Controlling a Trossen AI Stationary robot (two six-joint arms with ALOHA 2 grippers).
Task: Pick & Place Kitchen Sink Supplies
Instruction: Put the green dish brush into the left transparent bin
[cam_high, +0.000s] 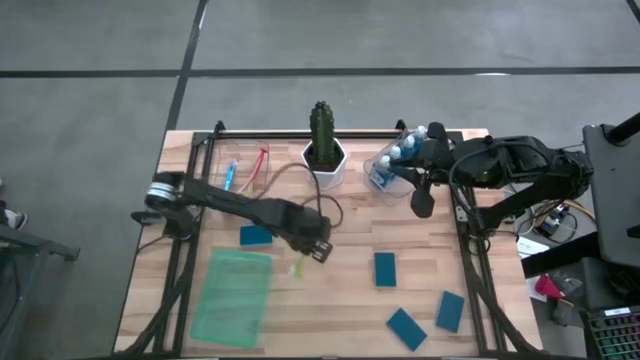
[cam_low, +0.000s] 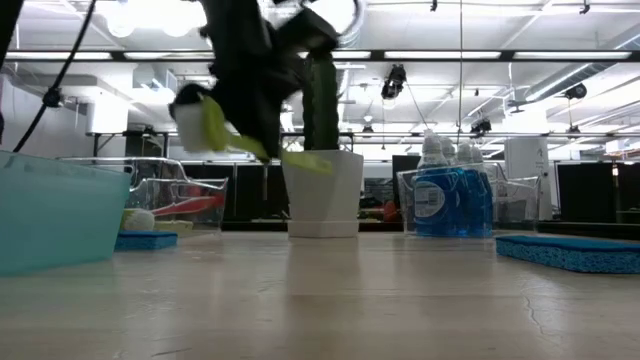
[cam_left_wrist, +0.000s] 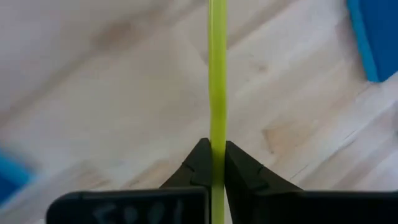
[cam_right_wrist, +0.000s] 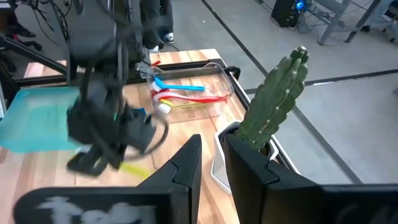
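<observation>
Left claw (cam_left_wrist: 213, 163) grasps lime brush (cam_left_wrist: 217, 74) above counter (cam_high: 330, 300); next, place it. Right claw (cam_right_wrist: 211, 163) empty, nearly clenched.

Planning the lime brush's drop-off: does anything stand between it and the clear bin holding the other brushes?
Nothing visible does. The left end effector grips the lime brush; bare wood lies toward the clear bin. A sponge sits beside that path.

Lime brush (cam_left_wrist: 217, 93) pinched above table, beside teal sponge (cam_high: 256, 237)
</observation>
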